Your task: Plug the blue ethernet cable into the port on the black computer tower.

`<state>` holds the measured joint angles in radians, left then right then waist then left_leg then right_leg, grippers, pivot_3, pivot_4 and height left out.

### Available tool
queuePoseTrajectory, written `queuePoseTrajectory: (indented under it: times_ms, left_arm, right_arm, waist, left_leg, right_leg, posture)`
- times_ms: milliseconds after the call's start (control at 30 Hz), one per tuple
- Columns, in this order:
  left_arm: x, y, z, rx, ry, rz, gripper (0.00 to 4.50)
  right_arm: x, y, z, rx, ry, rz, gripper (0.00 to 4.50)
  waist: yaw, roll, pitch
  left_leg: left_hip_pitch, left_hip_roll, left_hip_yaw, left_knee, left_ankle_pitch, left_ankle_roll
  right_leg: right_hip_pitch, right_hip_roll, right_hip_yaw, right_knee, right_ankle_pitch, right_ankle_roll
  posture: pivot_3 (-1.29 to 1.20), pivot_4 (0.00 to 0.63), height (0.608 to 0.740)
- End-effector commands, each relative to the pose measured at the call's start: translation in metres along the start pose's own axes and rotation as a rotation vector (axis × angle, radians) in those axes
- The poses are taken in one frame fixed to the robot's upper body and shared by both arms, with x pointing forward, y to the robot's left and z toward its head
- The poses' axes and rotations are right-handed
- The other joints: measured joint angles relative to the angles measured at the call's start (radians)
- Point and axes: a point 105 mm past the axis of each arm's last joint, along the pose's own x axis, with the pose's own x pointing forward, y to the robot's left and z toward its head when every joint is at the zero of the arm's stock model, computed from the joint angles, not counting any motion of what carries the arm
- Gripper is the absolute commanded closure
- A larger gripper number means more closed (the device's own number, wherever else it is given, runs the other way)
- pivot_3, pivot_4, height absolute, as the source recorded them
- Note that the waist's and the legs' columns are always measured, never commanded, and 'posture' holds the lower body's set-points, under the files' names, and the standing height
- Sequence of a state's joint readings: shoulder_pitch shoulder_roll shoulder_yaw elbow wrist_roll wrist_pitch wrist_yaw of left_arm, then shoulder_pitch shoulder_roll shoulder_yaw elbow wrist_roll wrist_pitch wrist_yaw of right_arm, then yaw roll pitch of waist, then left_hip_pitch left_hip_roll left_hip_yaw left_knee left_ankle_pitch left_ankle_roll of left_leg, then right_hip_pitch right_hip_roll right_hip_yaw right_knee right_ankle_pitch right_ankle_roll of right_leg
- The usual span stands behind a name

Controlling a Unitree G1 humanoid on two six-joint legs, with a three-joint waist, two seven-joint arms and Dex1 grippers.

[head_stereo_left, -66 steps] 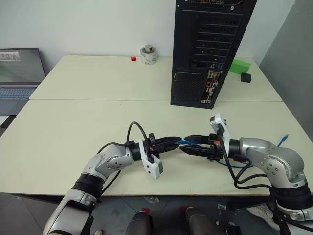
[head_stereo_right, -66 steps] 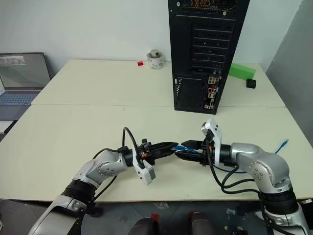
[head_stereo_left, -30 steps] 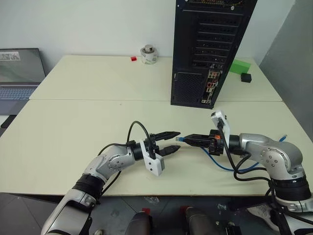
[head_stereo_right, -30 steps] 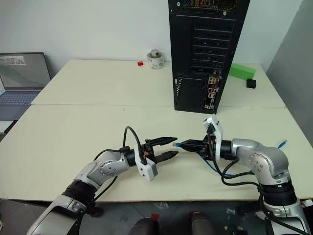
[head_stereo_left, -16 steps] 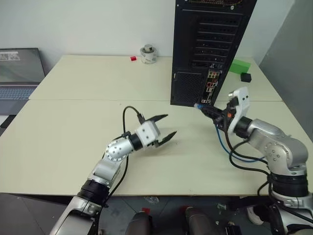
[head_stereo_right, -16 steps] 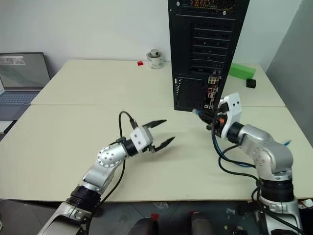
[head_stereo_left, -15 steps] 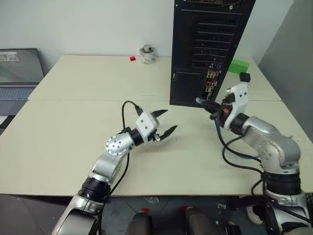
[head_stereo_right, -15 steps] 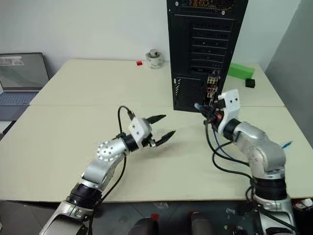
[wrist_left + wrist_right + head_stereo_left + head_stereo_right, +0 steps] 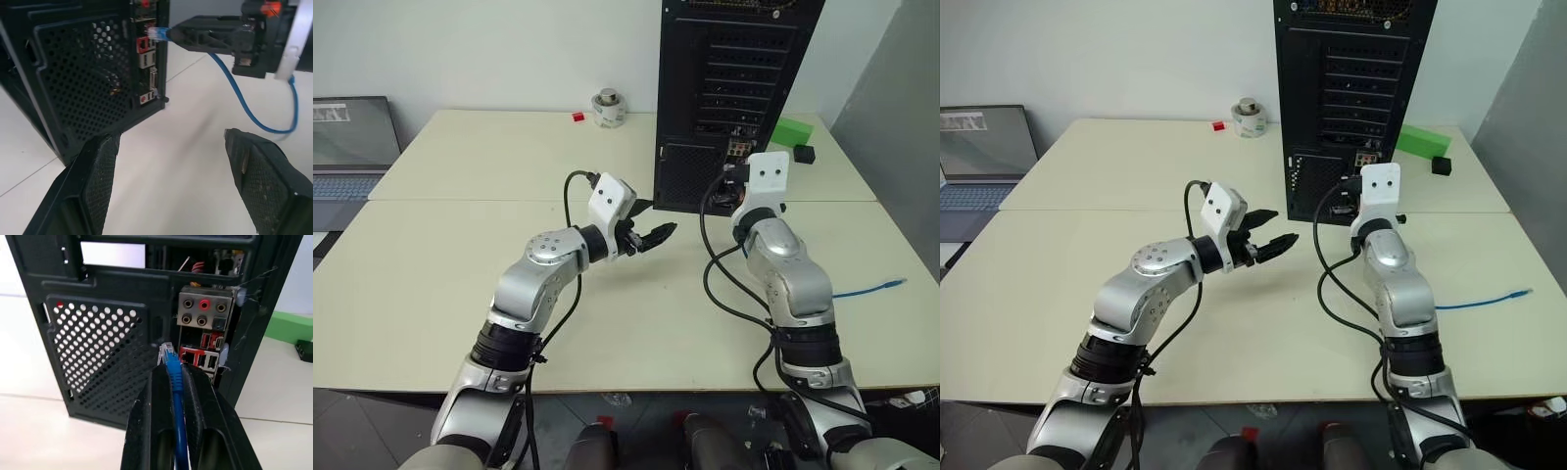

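Observation:
The black computer tower (image 9: 729,88) stands upright at the back of the table, rear face toward me. Low on that face runs its strip of red and pale connectors (image 9: 204,340); which socket is the port I cannot tell. My right gripper (image 9: 171,369) is shut on the blue ethernet cable (image 9: 175,396), whose clear plug (image 9: 167,352) sticks out past the fingertips, a short gap from the strip. The cable's free end (image 9: 889,285) lies on the table at the right. My left gripper (image 9: 651,235) hovers open and holds nothing, left of the tower's base.
A grey laptop (image 9: 352,147) sits at the far left edge. Behind, left of the tower, are a small metal roll (image 9: 610,108) and a red block (image 9: 578,117). A green block (image 9: 793,132) and a small black box (image 9: 805,155) lie right of the tower.
Both arms have risen and moved forward toward the tower. The right gripper has carried the plug close to the connector strip. The left gripper let go of the cable earlier, then rolled over, still open.

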<state>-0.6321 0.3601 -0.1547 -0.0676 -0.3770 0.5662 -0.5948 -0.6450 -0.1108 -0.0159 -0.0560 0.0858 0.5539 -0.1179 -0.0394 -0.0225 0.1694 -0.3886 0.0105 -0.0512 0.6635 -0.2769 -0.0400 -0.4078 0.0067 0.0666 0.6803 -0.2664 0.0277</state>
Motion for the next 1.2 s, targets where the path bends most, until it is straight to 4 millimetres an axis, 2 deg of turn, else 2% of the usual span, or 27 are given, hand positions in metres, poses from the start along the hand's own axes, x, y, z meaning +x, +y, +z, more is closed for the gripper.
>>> queuePoseTrajectory:
  times_ms: [33, 367, 500, 800, 1200]
  left_arm:
    - [0.004, 0.007, 0.018, 0.071, -0.05, 0.05, 0.89]
    - [0.009, 0.006, 0.018, 0.142, -0.057, 0.055, 0.89]
    - [0.008, 0.011, 0.019, 0.196, -0.054, 0.081, 0.89]
    - [0.006, 0.015, 0.012, 0.208, -0.036, 0.099, 0.89]
    - [0.004, 0.017, 0.011, 0.212, -0.028, 0.108, 0.89]
  right_arm:
    - [0.003, -0.002, 0.017, 0.013, -0.068, -0.048, 4.5]
    - [0.009, 0.0, 0.006, 0.055, -0.031, -0.078, 4.5]
    - [0.014, -0.001, 0.007, 0.068, -0.032, -0.097, 4.5]
    - [0.018, 0.002, 0.007, 0.077, -0.035, -0.099, 4.5]
    - [0.022, -0.004, 0.007, 0.079, -0.047, -0.137, 4.5]
  waist:
    - [0.0, 0.0, 0.0]
    - [0.0, 0.0, 0.0]
    - [-0.001, 0.0, 0.0]
    - [-0.001, 0.0, 0.0]
    - [-0.002, 0.0, 0.0]
  left_leg:
    - [0.0, 0.0, 0.0, 0.0, 0.0, 0.0]
    - [0.0, 0.0, 0.001, 0.0, 0.0, 0.0]
    - [-0.001, 0.0, 0.001, 0.0, 0.0, 0.0]
    - [-0.003, 0.0, 0.001, 0.0, 0.0, 0.0]
    - [-0.003, 0.0, 0.001, 0.0, 0.0, 0.0]
  right_leg:
    - [0.0, 0.0, 0.0, 0.0, 0.0, 0.0]
    - [-0.001, 0.0, 0.001, 0.0, 0.0, 0.0]
    - [-0.002, 0.0, 0.001, 0.0, 0.0, 0.0]
    - [-0.003, 0.0, 0.001, 0.0, 0.0, 0.0]
    - [-0.004, 0.0, 0.001, 0.0, 0.0, 0.0]
  posture:
    - [0.0, 0.15, 0.74]
    - [0.0, 0.15, 0.74]
    - [0.0, 0.15, 0.74]
    - [0.0, 0.15, 0.74]
    - [0.0, 0.15, 0.74]
